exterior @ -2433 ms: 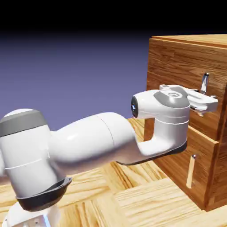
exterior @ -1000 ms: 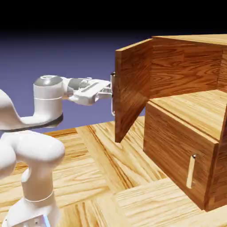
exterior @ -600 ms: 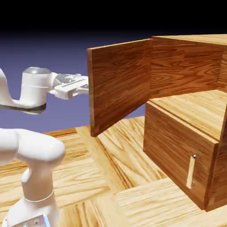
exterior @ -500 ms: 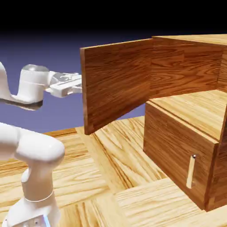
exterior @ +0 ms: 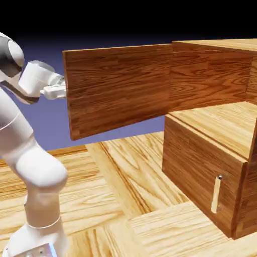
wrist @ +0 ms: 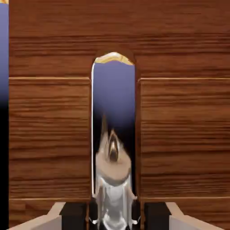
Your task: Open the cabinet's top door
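Observation:
The reddish-brown cabinet (exterior: 211,75) stands at the exterior view's right. Its top door (exterior: 120,85) is swung wide open, inner face showing, and the upper compartment lies open. My white hand (exterior: 47,86) sits at the door's free edge; the fingers are hidden behind the panel there. In the hand view, the door's wood (wrist: 49,134) fills the picture. The silver bar handle (wrist: 113,134) runs up the middle, and my gripper (wrist: 114,218) is shut on its lower part. A dark pad sits on each side of the bar.
The shorter bottom door (exterior: 201,165) is closed, its small pale handle (exterior: 216,194) near its right edge. My arm's white links (exterior: 30,165) rise at the exterior view's left. The wooden table top (exterior: 125,185) stretches below the open door.
My hand has moved toward the exterior view's left and pulled the top door with it. The door went from closed to swung wide open.

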Controlling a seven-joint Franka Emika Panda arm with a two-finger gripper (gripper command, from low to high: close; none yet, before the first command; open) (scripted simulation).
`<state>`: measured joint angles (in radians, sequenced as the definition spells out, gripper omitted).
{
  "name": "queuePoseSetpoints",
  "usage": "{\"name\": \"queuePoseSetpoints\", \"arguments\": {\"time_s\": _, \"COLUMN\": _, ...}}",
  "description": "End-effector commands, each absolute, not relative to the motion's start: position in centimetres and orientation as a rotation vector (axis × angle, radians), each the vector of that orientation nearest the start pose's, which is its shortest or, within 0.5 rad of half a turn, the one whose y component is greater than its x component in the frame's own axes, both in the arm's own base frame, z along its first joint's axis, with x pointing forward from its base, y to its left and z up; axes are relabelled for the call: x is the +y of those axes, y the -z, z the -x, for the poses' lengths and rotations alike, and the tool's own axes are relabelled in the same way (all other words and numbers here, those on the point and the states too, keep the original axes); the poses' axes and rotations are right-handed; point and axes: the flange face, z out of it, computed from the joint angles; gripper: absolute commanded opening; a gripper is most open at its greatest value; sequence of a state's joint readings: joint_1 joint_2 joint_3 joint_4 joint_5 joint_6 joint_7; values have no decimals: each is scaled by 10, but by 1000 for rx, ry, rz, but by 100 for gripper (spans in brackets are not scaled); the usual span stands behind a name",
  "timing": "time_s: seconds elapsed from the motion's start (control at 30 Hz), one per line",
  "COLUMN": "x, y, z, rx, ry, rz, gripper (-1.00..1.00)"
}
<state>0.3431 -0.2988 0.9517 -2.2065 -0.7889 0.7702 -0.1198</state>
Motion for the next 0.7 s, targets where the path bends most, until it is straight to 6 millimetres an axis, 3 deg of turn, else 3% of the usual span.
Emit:
{"name": "queuePoseSetpoints", "arguments": {"time_s": 0.0, "x": 323, "y": -501, "z": -160, "rx": 767, "ry": 440, "rz": -1390, "gripper": -100}}
{"name": "queuePoseSetpoints", "arguments": {"time_s": 0.23, "x": 355, "y": -500, "z": -165, "rx": 721, "ry": 497, "rz": -1414, "gripper": -100}}
{"name": "queuePoseSetpoints", "arguments": {"time_s": 0.67, "x": 361, "y": -502, "z": -165, "rx": 711, "ry": 505, "rz": -1426, "gripper": -100}}
